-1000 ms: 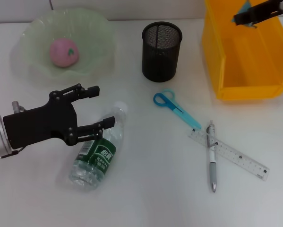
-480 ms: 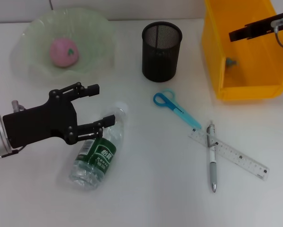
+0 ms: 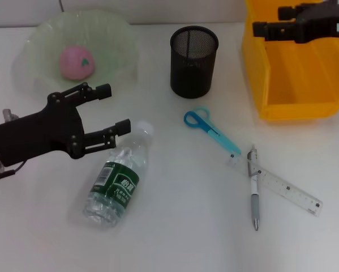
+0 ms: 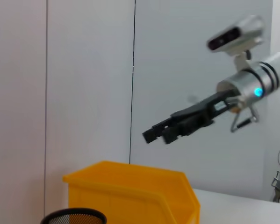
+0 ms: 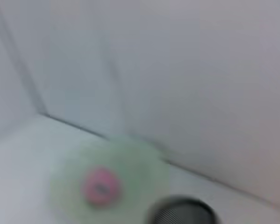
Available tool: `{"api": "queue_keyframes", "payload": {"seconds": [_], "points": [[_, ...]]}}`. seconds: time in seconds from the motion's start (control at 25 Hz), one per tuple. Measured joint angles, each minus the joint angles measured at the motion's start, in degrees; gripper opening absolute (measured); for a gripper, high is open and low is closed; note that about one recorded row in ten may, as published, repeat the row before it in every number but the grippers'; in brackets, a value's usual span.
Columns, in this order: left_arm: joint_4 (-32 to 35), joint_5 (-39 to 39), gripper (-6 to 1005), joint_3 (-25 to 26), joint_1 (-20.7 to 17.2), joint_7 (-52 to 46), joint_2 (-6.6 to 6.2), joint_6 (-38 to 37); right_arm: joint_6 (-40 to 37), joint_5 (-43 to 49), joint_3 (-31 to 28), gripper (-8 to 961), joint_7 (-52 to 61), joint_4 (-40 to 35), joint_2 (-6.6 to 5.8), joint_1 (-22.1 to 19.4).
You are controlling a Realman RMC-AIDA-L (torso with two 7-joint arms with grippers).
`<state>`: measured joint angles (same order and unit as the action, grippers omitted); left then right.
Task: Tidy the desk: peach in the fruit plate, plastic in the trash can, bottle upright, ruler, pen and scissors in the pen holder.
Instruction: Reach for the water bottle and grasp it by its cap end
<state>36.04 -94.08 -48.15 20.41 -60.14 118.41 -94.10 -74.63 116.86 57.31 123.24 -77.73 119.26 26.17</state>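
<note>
Clear plastic bottle point(image 3: 117, 177) lies on its side on the bench point(image 3: 175, 226), and the left hand point(image 3: 114, 107) hovers by its cap, fingers spread wide. Right hand point(image 3: 260, 28), empty, hangs over the yellow bin point(image 3: 296, 85).

Left gripper point(image 3: 108, 109) hovers well above the bench at the middle left, fingers spread wide; right gripper point(image 3: 261, 29) reaches level at far right.

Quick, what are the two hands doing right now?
Left hand: open, empty, beside the lying bottle.
Right hand: over the yellow bin; open, empty.
</note>
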Motion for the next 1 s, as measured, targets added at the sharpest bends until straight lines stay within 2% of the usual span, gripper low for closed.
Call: {"api": "queue_keyframes", "payload": {"seconds": [0.08,0.2,0.32,0.44,0.52,0.56,0.6,0.64,0.68,0.72,0.76,0.8,0.84,1.0], "points": [[0.3,1.2,825,0.1,-0.4,-0.5,0.07,-0.3,-2.2,-11.5,-0.1,765,-11.3,2.9,-0.06,-4.0],[0.7,3.0,824,0.2,-0.8,-2.4,0.07,-0.3,-8.5,-21.8,-1.0,784,-24.0,9.1,-0.23,-7.1],[3.6,3.6,823,0.1,-1.1,-9.2,0.12,1.3,-14.9,-22.3,-3.0,784,-31.6,14.6,-0.43,-7.9],[9.9,3.3,822,-2.0,-2.1,-19.2,0.34,4.8,-18.3,-19.0,-4.0,784,-37.6,18.1,-0.28,-9.1],[16.4,3.2,821,-6.8,-4.3,-27.2,0.5,9.9,-18.6,-17.4,-4.0,784,-40.4,19.8,-0.18,-9.9],[16.4,3.2,821,-6.8,-4.3,-27.2,0.5,9.9,-18.6,-16.6,-4.0,784,-41.5,20.7,-0.16,-10.2],[20.6,3.0,821,-10.4,-5.7,-30.7,0.47,12.6,-18.4,-16.0,-4.0,784,-42.2,21.7,-0.15,-10.4],[29.5,1.3,820,-16.9,-8.8,-38.0,0.34,17.8,-18.1,-15.6,-4.1,784,-42.5,22.4,-0.16,-10.5],[34.6,-0.7,820,-20.2,-10.4,-42.4,0.25,20.2,-17.8,-15.3,-4.2,784,-42.6,23.2,-0.27,-10.6],[38.1,-2.3,820,-22.4,-11.4,-45.9,0.19,22.0,-17.5,-15.2,-4.3,784,-42.6,23.8,-0.4,-10.7],[38.1,-2.3,819,-22.4,-11.4,-45.9,0.19,22.0,-17.5,-15.0,-4.3,784,-42.7,24.1,-0.51,-10.8],[42.8,-5.9,819,-24.7,-12.4,-51.2,0.19,23.8,-17.4,-14.8,-4.3,784,-42.7,24.2,-0.56,-10.8],[52.3,-15.6,819,-29.1,-13.3,-64.7,0.26,25.9,-17.4,-14.5,-4.3,784,-42.7,24.2,-0.58,-10.9],[54.1,-18.0,817,-30.0,-13.1,-68.5,0.25,26.0,-17.3,-12.0,-4.3,784,-42.8,24.4,-0.36,-10.9]]}}
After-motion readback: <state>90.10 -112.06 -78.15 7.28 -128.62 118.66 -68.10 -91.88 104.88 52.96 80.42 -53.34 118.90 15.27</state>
